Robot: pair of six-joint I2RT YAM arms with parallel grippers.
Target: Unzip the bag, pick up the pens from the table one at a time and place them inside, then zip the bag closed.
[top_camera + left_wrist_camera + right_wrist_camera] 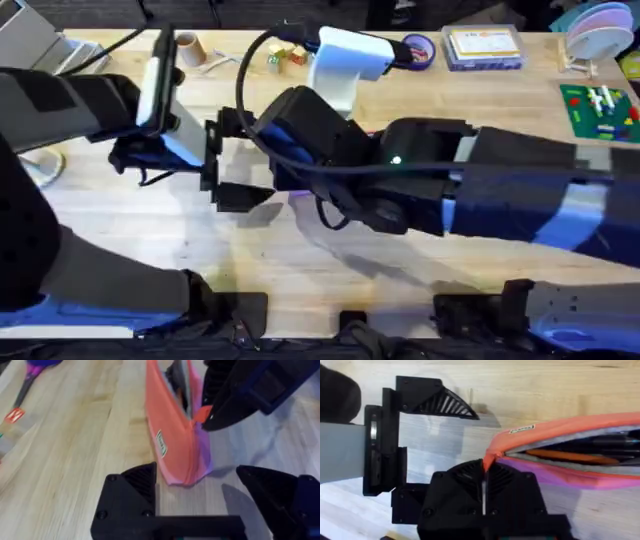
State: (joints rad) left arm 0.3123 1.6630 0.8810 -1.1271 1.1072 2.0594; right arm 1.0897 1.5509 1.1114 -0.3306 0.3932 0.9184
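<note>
The elongated pink fabric pouch (580,455) lies on the light wooden plank table (75,460), several slim pens (570,452) inside it. The right arm's black two-finger gripper (484,467) pinches its end; the left arm's black gripper (197,492) straddles that end.

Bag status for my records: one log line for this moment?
bag: open, pens inside | right fingers: shut on zipper tab | left fingers: open, straddling bag end

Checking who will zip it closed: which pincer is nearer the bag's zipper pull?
Right. The right pincer is shut on the zipper pull at the bag's end; the left pincer is open, just off that end, not touching.
</note>
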